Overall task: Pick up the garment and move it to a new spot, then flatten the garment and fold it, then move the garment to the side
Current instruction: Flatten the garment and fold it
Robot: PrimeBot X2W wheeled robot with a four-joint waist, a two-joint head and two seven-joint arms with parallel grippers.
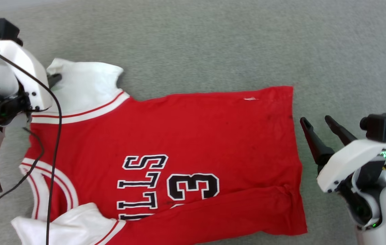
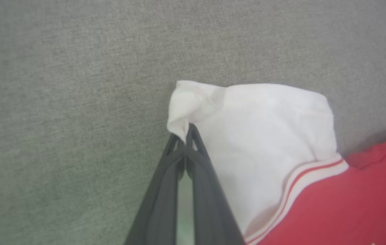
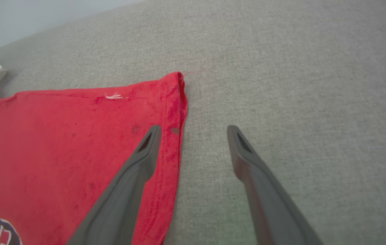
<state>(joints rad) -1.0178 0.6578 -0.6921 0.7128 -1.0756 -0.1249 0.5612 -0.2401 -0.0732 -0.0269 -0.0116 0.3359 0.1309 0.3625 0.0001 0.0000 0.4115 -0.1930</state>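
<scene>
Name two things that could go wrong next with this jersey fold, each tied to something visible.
1. The left gripper is shut on just the corner of the white sleeve; so thin a pinch may slip when it lifts.
2. The right gripper stands open by the hem, holding nothing; a pull from one side alone could drag and bunch the jersey.

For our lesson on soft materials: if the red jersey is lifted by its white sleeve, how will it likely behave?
Probably floppy: the jersey lies creased, one edge folded over, so it should drape. Likely light: the left pincer bunches the white sleeve with its tips. It may cling to the textured surface.
</scene>
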